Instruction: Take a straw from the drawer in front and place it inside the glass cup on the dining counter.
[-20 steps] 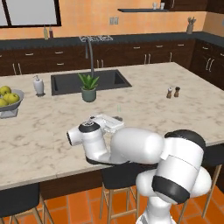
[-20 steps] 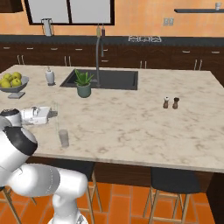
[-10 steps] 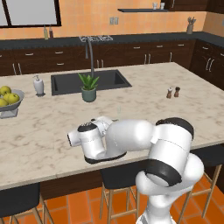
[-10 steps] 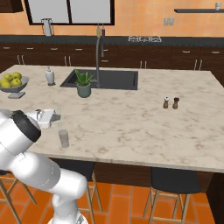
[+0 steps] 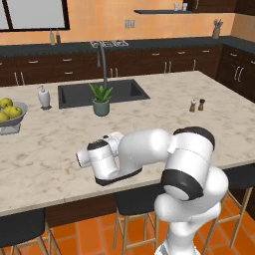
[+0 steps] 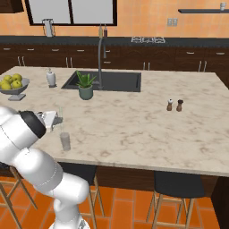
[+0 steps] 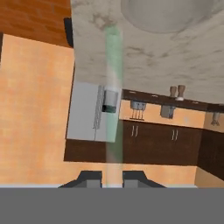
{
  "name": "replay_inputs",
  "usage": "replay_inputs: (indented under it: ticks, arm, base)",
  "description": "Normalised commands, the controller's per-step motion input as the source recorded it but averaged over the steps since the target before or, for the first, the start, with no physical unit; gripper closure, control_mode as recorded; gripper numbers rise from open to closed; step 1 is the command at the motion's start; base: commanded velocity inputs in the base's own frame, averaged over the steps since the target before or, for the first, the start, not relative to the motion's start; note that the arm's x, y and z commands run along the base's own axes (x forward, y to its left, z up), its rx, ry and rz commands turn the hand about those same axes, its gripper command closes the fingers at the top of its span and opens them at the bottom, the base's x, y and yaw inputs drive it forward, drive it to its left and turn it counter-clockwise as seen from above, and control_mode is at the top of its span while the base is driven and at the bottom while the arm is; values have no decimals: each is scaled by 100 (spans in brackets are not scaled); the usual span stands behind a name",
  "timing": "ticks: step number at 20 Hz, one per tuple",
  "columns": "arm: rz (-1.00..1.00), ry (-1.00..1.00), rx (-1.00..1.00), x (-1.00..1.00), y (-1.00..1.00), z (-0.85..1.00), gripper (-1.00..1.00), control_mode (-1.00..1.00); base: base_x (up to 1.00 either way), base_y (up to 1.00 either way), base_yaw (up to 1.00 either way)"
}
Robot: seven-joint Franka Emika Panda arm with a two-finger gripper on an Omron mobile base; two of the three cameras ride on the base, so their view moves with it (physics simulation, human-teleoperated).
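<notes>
Hand view: gripper [image 7: 113,178] is pinched narrow on the straw [image 7: 113,87], whose long axis runs from the fingertips toward 12 o'clock, its far end near the cup's rim at 1 o'clock. In the right base view the cup [image 6: 65,141] stands near the counter [image 6: 134,120] front edge, just below the hand.

We see the dining counter [image 6: 134,129], beige marbled stone with a sunken dark sink [image 6: 105,81]. On it stand a potted plant [image 6: 85,86], a white soap bottle [image 6: 51,78], a fruit bowl [image 6: 13,85], two small shakers [image 6: 174,105] and the glass cup [image 6: 65,141] near its front edge.
</notes>
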Motion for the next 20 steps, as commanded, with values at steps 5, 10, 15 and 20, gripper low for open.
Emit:
replay_inputs:
  ticks: [5, 10, 15, 20]
  arm:
    - [0, -13, 0, 0, -3, -26, 100, -100]
    - [0, -8, 0, 1, 0, -26, 100, -100]
    - [0, -7, 0, 3, 0, -31, 100, -100]
    - [0, -8, 0, 7, 2, -3, 100, -100]
  base:
    - [0, 0, 0]
    - [0, 0, 0]
    - [0, 0, 0]
    - [0, 0, 0]
